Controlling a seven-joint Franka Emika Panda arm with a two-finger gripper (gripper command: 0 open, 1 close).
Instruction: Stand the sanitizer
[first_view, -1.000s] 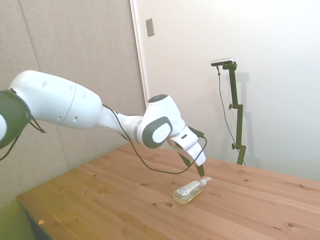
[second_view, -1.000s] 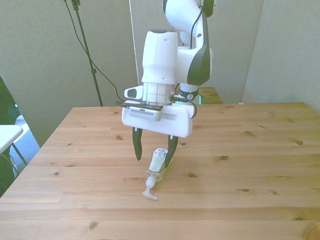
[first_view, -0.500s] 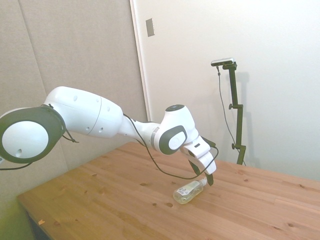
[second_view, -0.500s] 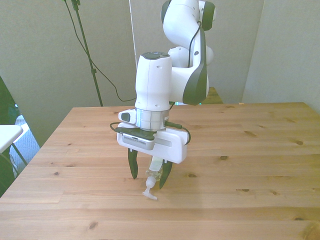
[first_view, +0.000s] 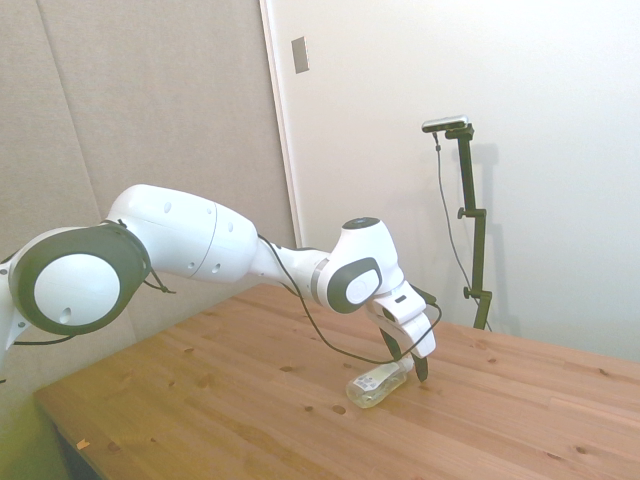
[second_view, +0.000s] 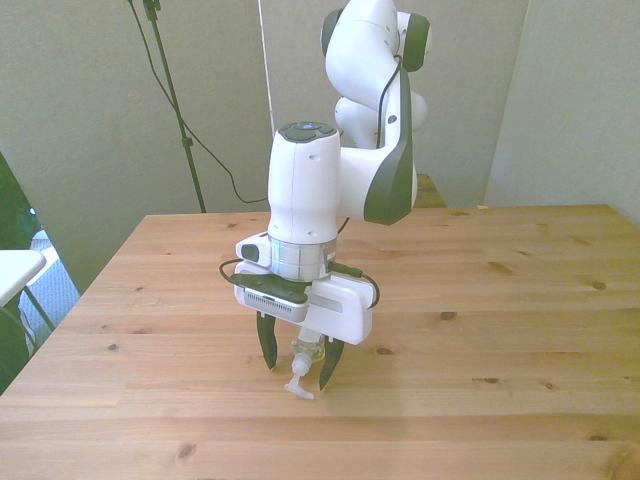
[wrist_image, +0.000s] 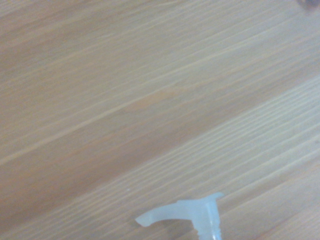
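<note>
Jaws open, one dark finger on each side of the sanitizer's neck, not closed on it (a gap shows on both sides in the front view). The gripper (second_view: 298, 371) points down at the table (second_view: 520, 330), fingertips low, close to the wood; whether they touch it cannot be told. In the side view the gripper (first_view: 413, 368) sits over the nozzle end of the bottle.

The sanitizer (first_view: 375, 385) lies on its side on the table, not standing. In the side view its clear body with pale yellowish gel rests on the wood, pump end toward the gripper. In the front view most of the sanitizer (second_view: 304, 353) is hidden behind the gripper's white housing; only the neck and the whitish pump nozzle show, between the fingers, nozzle tip toward the camera and resting on the table. Label not readable here.

Wrist view: blurred wood grain, with the whitish pump nozzle of the sanitizer (wrist_image: 192, 212) at the frame edge, spout lying flat against the planks.

The white arm (first_view: 200, 245) reaches in low over the table, a dark cable (first_view: 330, 340) looping under the wrist.
</note>
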